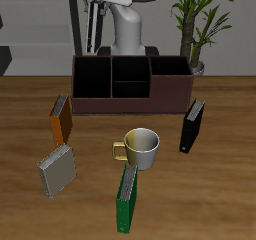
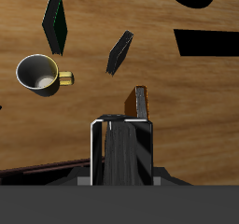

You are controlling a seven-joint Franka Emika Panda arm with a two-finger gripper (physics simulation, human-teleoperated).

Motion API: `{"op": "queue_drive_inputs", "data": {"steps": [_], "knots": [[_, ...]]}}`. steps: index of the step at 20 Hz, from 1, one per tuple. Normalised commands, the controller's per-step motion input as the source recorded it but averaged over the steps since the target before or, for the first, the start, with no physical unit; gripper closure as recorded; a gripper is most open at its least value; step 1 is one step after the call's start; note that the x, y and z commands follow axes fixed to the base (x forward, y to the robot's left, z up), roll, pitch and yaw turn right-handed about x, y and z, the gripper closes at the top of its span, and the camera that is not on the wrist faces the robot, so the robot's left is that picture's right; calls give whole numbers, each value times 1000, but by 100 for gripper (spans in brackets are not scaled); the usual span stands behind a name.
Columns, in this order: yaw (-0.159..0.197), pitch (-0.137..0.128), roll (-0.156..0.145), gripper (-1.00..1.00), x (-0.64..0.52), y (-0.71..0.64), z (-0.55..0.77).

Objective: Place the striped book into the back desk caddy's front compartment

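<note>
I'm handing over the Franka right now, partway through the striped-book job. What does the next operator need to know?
Gripper: shut, as far as the wrist view shows, on the thin striped book with the black and light-grey cover, held high above the table. The exterior view does not show the grip.
The wide dark reddish-brown back desk caddy stands at the table's back. Its small middle front compartment has no book in it.
Done: book lifted.
Left: carry it over the front compartment, lower it in, release.
The orange-brown book and plain grey book stand on the table before the caddy. Leave them.
</note>
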Motion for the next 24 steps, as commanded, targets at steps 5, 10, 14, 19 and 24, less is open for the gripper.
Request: {"op": "queue_drive_inputs", "data": {"steps": [5, 10, 14, 19, 24], "knots": [[11, -1, 41, 100, -353, 262, 26], [51, -6, 47, 100, -304, 215, -22], [142, 6, 76, 100, -429, 277, -199], [225, 10, 55, 100, -117, 207, -233], [312, 18, 63, 100, -76, 232, -210]]}}
